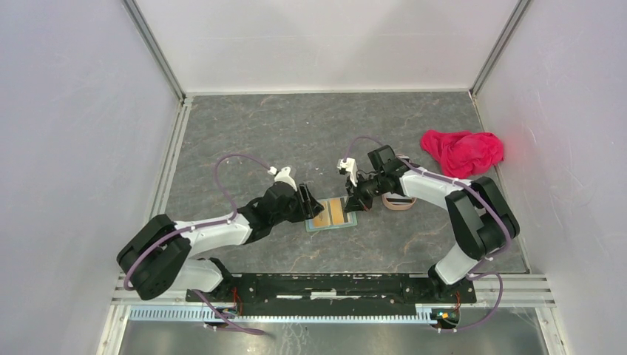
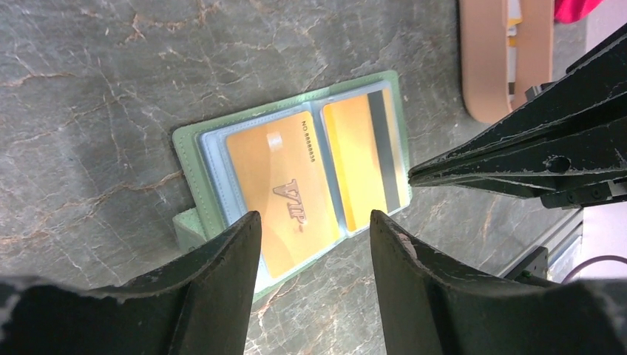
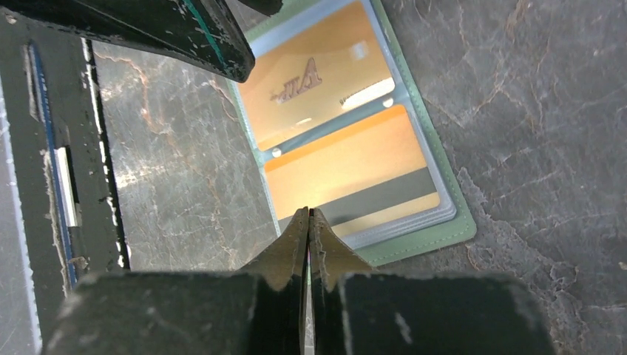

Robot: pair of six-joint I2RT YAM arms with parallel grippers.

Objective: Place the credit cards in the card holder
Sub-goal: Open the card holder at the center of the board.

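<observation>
Showing wrist-only VIP print (image 2: 290, 200), card holder (image 2: 188, 159), left end effector (image 2: 314, 222) apart, right end effector (image 3: 309, 214) together, probably empty

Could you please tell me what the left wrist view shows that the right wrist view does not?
Only the left wrist view shows the pinkish-brown tray, a sliver of red-pink cloth, and the left gripper open. Only the right wrist view looks along the right gripper, shut, from behind. Both show the card holder lying open with two yellow-orange cards in its pockets.
</observation>
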